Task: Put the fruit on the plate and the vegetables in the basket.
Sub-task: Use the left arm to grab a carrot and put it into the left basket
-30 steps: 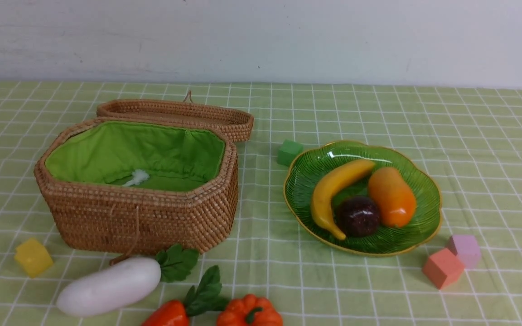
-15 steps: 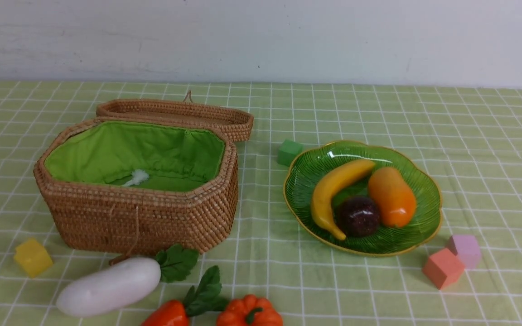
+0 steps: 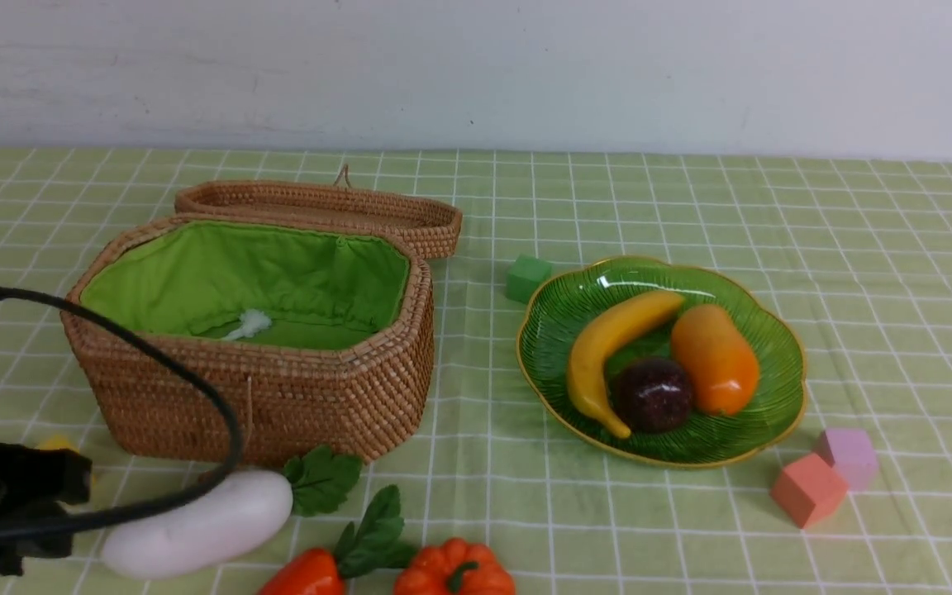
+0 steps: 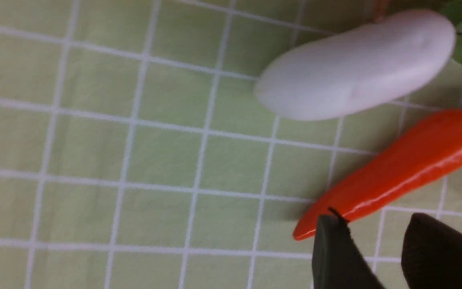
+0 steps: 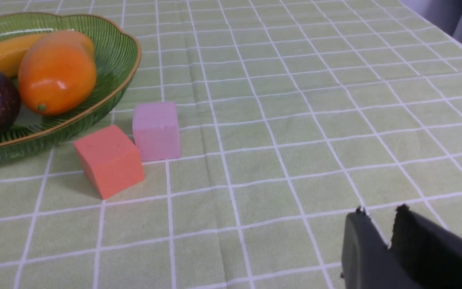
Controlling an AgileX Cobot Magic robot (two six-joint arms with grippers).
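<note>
The banana (image 3: 608, 347), mango (image 3: 716, 359) and dark mangosteen (image 3: 654, 395) lie on the green plate (image 3: 765, 430). The open basket (image 3: 253, 397) stands at the left, its lid (image 3: 319, 207) lying behind it. In front of it, the white radish (image 3: 195, 521), carrot (image 3: 302, 574) and pumpkin (image 3: 453, 570) lie on the cloth. My left arm (image 3: 5, 504) is low beside the radish's blunt end. In the left wrist view my left gripper (image 4: 375, 220) is open and empty, close to the tip of the carrot (image 4: 395, 172), with the radish (image 4: 355, 64) beyond. My right gripper (image 5: 379, 212) is open by a narrow gap, over bare cloth.
A green cube (image 3: 527, 278) sits between basket and plate. A salmon cube (image 3: 806, 489) and a pink cube (image 3: 848, 456) sit by the plate's near right rim. A yellow cube (image 3: 59, 445) is mostly hidden behind my left arm. A black cable (image 3: 195, 388) arcs before the basket.
My left arm has come into the front view from the lower left, with its cable, and now covers most of the yellow cube. Fruit and vegetables have not moved.
</note>
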